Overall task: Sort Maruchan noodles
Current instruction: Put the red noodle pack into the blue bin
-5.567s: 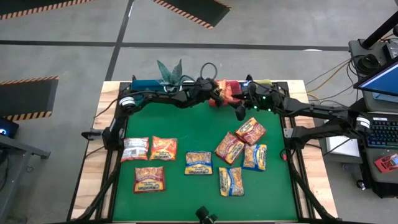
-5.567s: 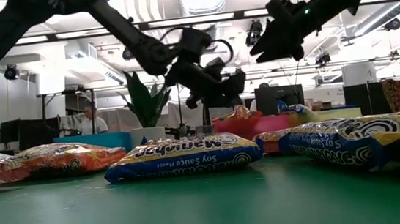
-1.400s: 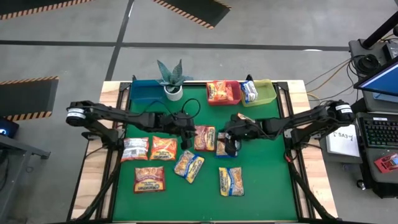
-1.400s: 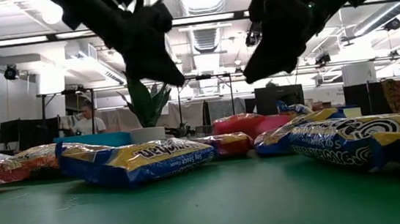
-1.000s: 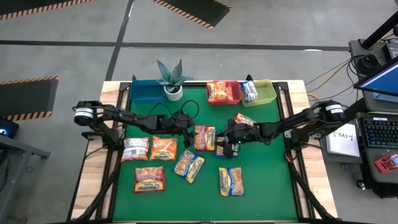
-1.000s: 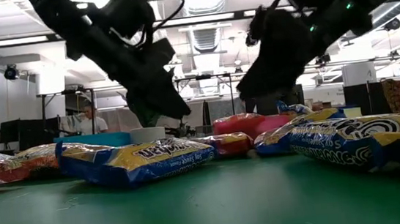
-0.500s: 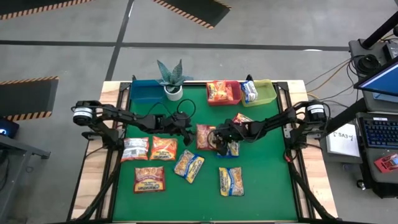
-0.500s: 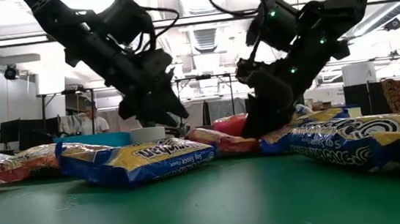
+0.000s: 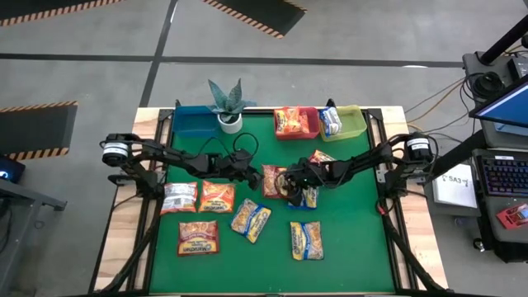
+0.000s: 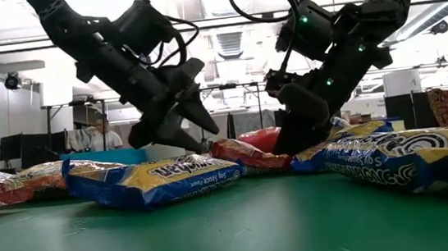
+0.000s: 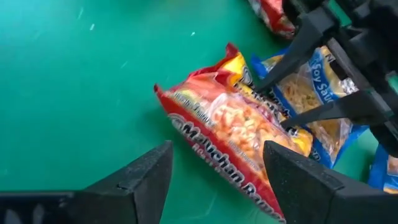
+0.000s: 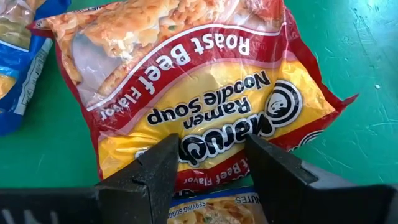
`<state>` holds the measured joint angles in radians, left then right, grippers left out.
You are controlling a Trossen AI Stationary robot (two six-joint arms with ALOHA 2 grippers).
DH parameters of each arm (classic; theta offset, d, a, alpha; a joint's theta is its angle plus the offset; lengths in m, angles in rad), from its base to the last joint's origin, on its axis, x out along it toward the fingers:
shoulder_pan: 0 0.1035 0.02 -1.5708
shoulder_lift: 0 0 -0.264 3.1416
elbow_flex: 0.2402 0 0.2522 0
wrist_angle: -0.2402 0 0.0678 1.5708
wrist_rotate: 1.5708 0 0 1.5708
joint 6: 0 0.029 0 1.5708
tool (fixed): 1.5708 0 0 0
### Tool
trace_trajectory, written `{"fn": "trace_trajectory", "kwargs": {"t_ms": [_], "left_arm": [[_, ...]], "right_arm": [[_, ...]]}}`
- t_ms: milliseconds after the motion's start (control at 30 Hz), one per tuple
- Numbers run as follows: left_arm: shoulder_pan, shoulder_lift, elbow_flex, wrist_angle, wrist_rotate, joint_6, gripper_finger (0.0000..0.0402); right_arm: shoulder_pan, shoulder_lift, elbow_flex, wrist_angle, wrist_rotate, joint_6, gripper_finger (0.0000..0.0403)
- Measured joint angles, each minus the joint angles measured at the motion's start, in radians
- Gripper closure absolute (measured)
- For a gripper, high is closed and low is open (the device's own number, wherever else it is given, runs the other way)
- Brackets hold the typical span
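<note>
At the table's nine o'clock side three packets lie flat and apart: a red-and-white one (image 9: 179,198), an orange one (image 9: 217,197) and a maroon one (image 9: 198,238), probably spread so each can be taken singly. The left gripper (image 9: 250,176) hovers low near the centre with its fingers spread wide and empty; the Roast Beef packet (image 11: 239,134) lies just beyond its fingertips, at about three o'clock from it on the mat. A blue-and-yellow soy sauce packet (image 9: 251,219) rests tilted at six o'clock from that claw. The right gripper (image 9: 288,183) is down on the same Roast Beef packet from the opposite side, fingers parted over its near edge, touching or nearly so; no grip shows yet. Another blue packet (image 9: 307,240) lies farther toward five o'clock. At twelve o'clock the red bin (image 9: 313,124) and the yellow-green bin (image 9: 356,122) each hold a packet, while the blue bin (image 9: 191,123) looks empty.
</note>
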<state>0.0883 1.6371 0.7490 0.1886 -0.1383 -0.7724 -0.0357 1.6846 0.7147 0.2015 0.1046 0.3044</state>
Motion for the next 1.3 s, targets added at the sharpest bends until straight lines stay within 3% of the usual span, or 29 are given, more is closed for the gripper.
{"fn": "trace_trajectory", "kwargs": {"t_ms": [467, 833, 1000, 1300], "left_arm": [[-0.021, 0.106, 0.002, 0.1, 0.032, -0.16, 0.0141], [-0.025, 0.227, 0.004, 0.314, 0.119, -0.143, 0.015], [-0.026, 0.22, 0.004, 0.315, 0.124, -0.102, 0.0209], [-0.029, 0.218, 0.004, 0.315, 0.13, -0.066, 0.037]], "right_arm": [[0.0, -0.004, -0.002, 0.019, 0.001, -0.01, 0.0221], [0.0, -0.004, -0.002, 0.021, 0.0, -0.01, 0.0221], [0.0, -0.016, -0.003, 0.021, -0.002, -0.02, 0.0221], [0.0, -0.124, -0.006, -0.011, 0.0, -0.041, 0.0221]]}}
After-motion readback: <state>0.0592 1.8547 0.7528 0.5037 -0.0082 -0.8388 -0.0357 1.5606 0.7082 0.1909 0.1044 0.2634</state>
